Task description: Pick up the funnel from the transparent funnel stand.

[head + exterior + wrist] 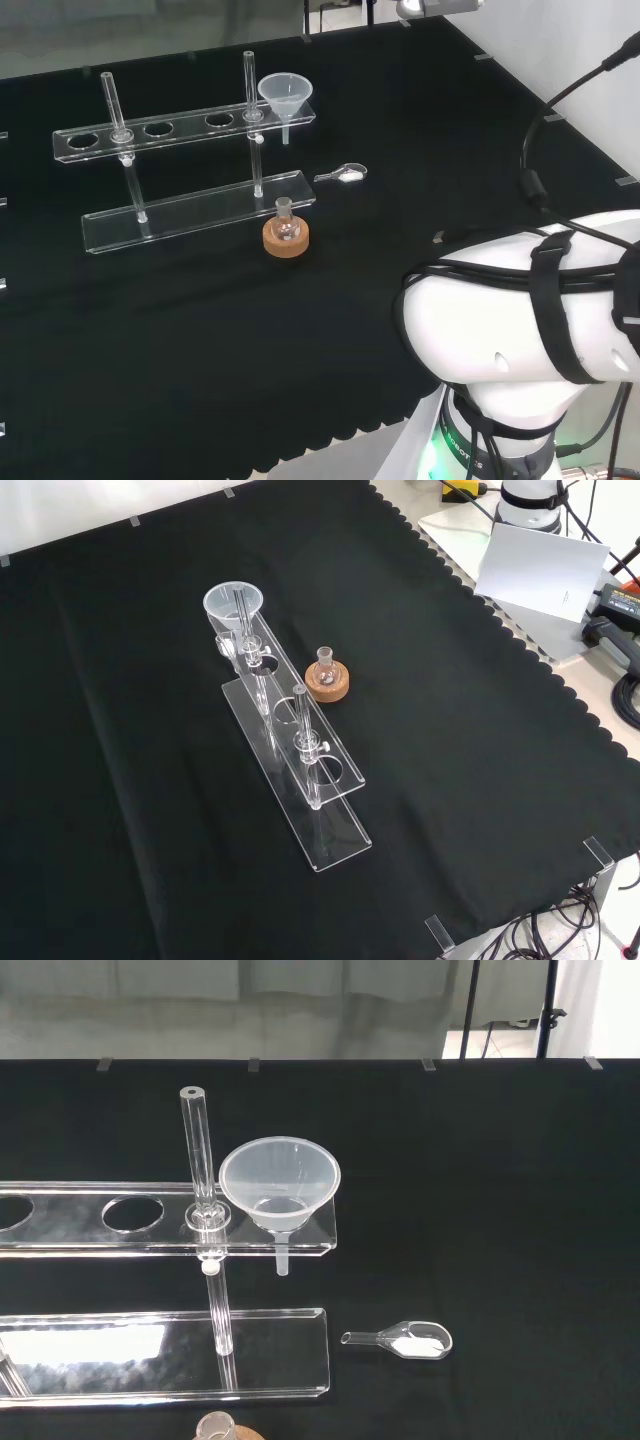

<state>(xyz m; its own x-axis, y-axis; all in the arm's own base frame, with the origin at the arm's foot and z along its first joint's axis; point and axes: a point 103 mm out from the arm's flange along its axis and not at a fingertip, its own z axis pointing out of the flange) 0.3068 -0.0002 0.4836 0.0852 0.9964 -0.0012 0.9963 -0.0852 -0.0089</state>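
The black-clothed tabletop [200, 350] lies broad and bare toward 6 o'clock in the head view. The transparent funnel stand [190, 215] sits toward 10 o'clock. The funnel [285, 95] rests in the end hole of its upper shelf, open cloth beyond. A small flask on a cork ring [285, 238] touches nothing; a tiny scoop [342, 174] lies at the funnel's 5 o'clock. I cannot tell the robot hand's state.

The black cloth [200, 330] carries the transparent funnel stand [190, 212]; a cork ring [285, 240] and small scoop [342, 175] lie just beside it.
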